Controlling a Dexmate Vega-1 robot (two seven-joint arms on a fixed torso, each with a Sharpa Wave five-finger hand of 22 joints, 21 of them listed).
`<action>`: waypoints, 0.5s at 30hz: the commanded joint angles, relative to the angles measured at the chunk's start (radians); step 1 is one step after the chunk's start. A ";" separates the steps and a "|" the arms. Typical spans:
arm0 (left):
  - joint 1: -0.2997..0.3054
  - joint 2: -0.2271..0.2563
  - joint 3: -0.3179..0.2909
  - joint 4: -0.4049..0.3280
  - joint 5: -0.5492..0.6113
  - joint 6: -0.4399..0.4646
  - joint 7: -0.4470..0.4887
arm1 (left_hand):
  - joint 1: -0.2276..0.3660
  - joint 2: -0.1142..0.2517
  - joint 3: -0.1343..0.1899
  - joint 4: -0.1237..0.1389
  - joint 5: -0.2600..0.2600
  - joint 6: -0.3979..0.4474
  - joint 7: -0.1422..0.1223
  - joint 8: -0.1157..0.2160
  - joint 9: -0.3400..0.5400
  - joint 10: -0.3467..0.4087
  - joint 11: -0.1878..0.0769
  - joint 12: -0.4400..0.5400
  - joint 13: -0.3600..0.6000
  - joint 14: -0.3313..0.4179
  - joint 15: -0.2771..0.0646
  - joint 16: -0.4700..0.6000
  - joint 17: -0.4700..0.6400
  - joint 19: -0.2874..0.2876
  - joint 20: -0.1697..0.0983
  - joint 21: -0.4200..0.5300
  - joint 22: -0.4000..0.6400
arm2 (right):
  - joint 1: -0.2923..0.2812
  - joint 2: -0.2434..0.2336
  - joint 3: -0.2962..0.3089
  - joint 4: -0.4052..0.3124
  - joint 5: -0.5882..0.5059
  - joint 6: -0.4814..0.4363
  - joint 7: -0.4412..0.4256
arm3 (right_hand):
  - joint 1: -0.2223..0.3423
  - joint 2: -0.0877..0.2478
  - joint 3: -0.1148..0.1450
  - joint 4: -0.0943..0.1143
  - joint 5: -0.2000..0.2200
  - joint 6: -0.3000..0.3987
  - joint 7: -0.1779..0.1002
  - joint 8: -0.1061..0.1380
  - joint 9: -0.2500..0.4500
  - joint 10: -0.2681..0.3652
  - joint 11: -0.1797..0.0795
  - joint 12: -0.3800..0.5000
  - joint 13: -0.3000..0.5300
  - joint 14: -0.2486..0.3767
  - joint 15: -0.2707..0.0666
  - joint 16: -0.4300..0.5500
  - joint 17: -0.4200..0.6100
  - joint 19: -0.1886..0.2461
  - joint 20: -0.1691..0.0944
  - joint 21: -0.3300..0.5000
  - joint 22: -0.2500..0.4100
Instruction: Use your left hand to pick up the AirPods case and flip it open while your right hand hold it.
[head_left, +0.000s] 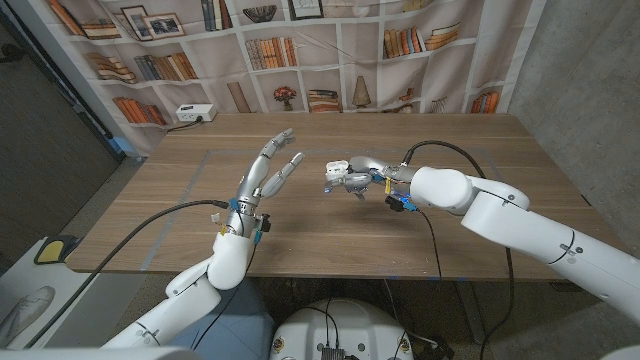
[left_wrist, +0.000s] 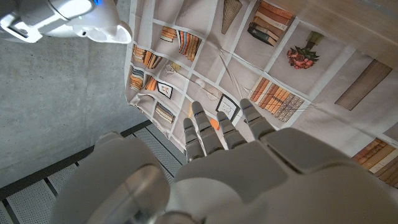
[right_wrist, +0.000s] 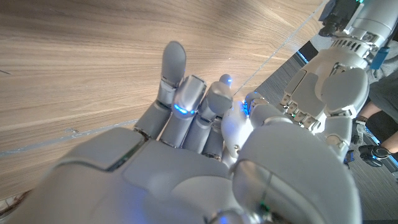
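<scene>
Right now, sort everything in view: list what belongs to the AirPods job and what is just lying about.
Job:
- small white AirPods case, apparently held in the right hand's fingers
- right hand, above the table
- left hand, raised, fingers spread, holding nothing

Lying about:
- white power strip, at the wooden table's far edge
- printed bookshelf backdrop

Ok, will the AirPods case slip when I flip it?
Probably slippery: the AirPods case looks smooth, white and rounded. Likely rigid and light: small within the right hand. Held at the fingertips, it may twist when the left hand pushes.
</scene>
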 joint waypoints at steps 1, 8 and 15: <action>0.041 -0.026 -0.045 0.032 -0.025 -0.100 0.013 | -0.016 -0.004 -0.013 0.008 0.007 0.009 0.002 0.005 -0.001 0.004 0.013 -0.001 -0.001 0.003 0.002 -0.003 0.003 -0.001 0.001 0.004 0.003 | 0.015 0.011 -0.017 -0.029 0.015 -0.023 -0.019 | 0.113 0.115 0.000 0.000 0.005 0.042 0.030 0.005 0.005 -0.009 -0.009 0.007 0.002 0.005 -0.006 -0.002 0.002 -0.001 -0.105 0.006 0.004; 0.050 -0.048 -0.059 0.056 -0.016 -0.159 0.015 | -0.076 0.014 -0.040 0.043 0.008 0.037 0.017 0.010 -0.002 0.011 0.038 0.000 -0.006 0.019 0.010 -0.001 0.004 0.003 0.006 0.006 0.005 | 0.026 0.006 -0.024 -0.010 0.013 0.024 -0.011 | 0.113 0.115 -0.001 0.001 0.005 0.042 0.031 0.004 0.003 -0.009 -0.008 0.006 -0.001 0.006 -0.006 -0.002 0.002 -0.001 -0.105 0.005 0.005; 0.047 -0.094 -0.070 0.089 -0.008 -0.201 0.030 | -0.128 0.058 -0.048 0.065 0.001 0.061 0.029 0.012 -0.004 0.022 0.055 0.001 -0.011 0.031 0.021 0.000 0.004 0.006 0.019 0.008 0.006 | 0.027 0.002 -0.024 -0.005 0.011 0.039 -0.005 | 0.113 0.115 -0.001 0.000 0.005 0.042 0.030 0.004 0.003 -0.010 -0.009 0.009 0.001 0.005 -0.006 -0.002 0.002 0.000 -0.105 0.004 0.003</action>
